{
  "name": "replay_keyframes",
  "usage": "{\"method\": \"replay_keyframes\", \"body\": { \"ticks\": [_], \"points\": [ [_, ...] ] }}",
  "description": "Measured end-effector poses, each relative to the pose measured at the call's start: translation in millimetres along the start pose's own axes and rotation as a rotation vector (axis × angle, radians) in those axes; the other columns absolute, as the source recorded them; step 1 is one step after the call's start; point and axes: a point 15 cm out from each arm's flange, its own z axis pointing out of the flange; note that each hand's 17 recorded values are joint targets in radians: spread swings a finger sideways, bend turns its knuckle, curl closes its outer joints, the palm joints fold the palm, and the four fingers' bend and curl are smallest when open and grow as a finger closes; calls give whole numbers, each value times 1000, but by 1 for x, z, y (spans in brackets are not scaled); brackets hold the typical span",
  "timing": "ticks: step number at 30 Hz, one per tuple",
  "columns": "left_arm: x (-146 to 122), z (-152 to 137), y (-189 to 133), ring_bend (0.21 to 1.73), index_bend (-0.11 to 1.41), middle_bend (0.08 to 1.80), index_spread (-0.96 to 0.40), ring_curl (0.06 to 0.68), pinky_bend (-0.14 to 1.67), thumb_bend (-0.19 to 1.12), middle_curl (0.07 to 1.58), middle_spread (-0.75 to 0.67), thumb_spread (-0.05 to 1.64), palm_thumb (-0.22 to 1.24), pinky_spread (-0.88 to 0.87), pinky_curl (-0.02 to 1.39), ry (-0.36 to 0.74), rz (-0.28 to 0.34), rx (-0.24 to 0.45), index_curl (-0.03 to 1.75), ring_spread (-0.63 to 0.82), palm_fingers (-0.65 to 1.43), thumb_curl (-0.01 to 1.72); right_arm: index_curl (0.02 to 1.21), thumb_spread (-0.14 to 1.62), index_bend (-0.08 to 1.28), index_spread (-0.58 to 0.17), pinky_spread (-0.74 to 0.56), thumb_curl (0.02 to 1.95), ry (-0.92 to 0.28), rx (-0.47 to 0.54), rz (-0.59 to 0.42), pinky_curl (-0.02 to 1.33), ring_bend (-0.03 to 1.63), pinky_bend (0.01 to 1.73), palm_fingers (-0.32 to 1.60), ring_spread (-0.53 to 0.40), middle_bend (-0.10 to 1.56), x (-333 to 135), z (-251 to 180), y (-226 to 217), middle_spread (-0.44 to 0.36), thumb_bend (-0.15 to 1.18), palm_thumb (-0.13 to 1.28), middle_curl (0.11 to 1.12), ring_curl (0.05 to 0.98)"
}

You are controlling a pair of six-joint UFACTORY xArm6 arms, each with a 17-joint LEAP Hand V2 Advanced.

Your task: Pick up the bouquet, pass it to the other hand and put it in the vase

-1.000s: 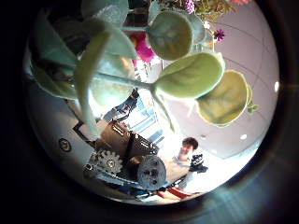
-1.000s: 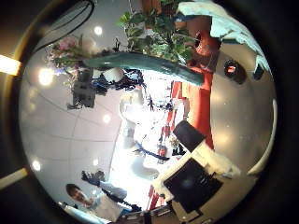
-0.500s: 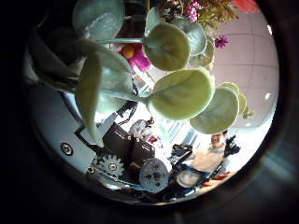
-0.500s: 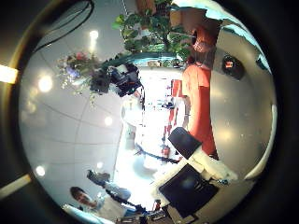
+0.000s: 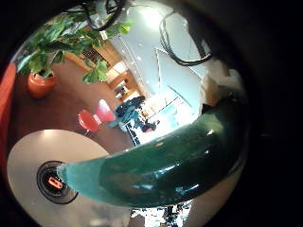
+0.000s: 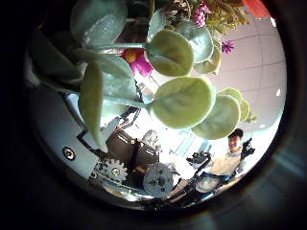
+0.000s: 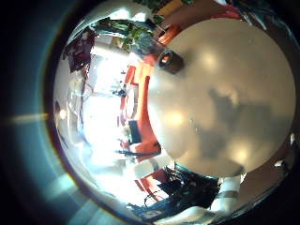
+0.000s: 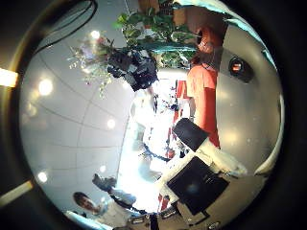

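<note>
The bouquet (image 6: 173, 91) fills much of the left thumb side palm view, broad round leaves in front and small flowers (image 6: 201, 14) behind, close to my left palm. Its glossy wrapped stem (image 5: 161, 165) lies right across the left little finger side palm view. In the right thumb side palm view my left hand (image 8: 134, 65) is held up with its fingers curled round the bouquet (image 8: 91, 53). My right hand (image 7: 202, 192) holds nothing, and its fingers look relaxed. A small round object (image 7: 171, 63) stands on the round table (image 7: 216, 103); I cannot tell whether it is the vase.
A potted plant (image 5: 43, 57) stands on the floor beyond the round table (image 5: 38, 151). The same small round object (image 5: 52, 180) sits near that table's edge. Chairs (image 5: 95, 118) and other furniture stand further back in the room.
In the right thumb side view my left hand with the bouquet has moved, and the bouquet looks smaller. The left palm camera has swung, but the bouquet keeps its place against that palm.
</note>
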Motion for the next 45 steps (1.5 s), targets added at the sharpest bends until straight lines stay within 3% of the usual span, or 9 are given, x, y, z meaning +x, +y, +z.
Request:
{"method": "replay_keyframes", "body": {
  "ticks": [22,28,45],
  "points": [
    [-14,-17,34,1694,574,1103,-702,586,1369,17,1183,-583,1124,1090,-577,1063,-17,-48,27,1453,-376,823,910,394,992,207,-426,476,503,-2,-1,5,257,598,599,371,68,320,3,1,3,-55,-25,684,333,178],
    [-17,-18,41,1682,557,1097,-691,585,1355,8,1183,-585,1128,1093,-584,1070,-26,-37,22,1469,-376,834,918,390,991,188,-428,475,501,-2,-5,1,239,590,595,400,62,290,2,1,5,-60,-26,685,330,172],
    [-75,-27,48,1662,508,1075,-661,585,1330,-9,1185,-593,1126,1098,-597,1085,-58,-99,16,1498,-380,853,925,377,994,193,-421,487,504,19,-9,-4,205,581,650,449,39,255,4,1,7,-55,-25,692,342,163]
  ]
}}
